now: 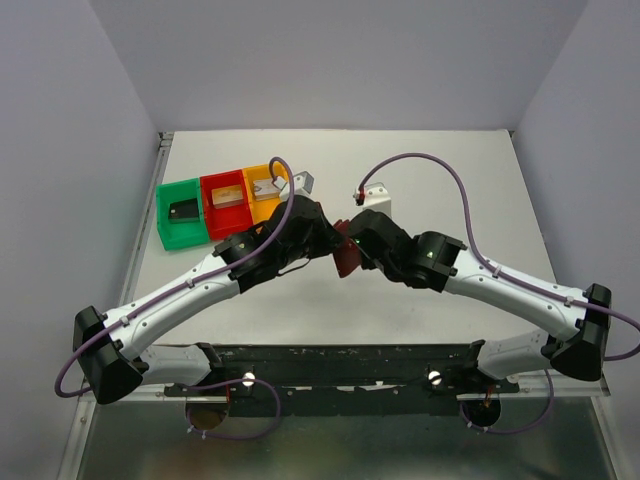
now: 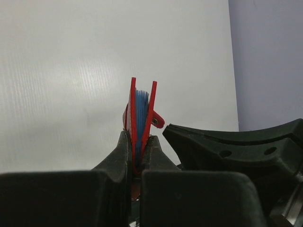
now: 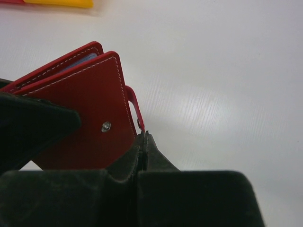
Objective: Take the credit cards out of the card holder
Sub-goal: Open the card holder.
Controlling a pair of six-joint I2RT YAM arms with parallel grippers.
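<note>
Centrally, above the white table (image 1: pixel 420 170): card holder (image 1: pixel 345 260), dark red, held off the surface between two arms that reach inward from the near corners, elbows bent, wrists meeting. Left gripper (image 2: pixel 137 144): jaws narrow, clamped on the holder's lower edge; holder stands edge-up, covers slightly parted, blue lining (image 2: pixel 141 109) showing between them. Right gripper (image 3: pixel 143 139): jaws fully together, tips at the end of the snap tab (image 3: pixel 134 101); whether the tab is pinched cannot be told. Far left: green bin (image 1: pixel 180 235), red bin (image 1: pixel 225 220), orange bin (image 1: pixel 258 208), side by side, with credit cards (image 1: pixel 229 197) lying one per bin.
</note>
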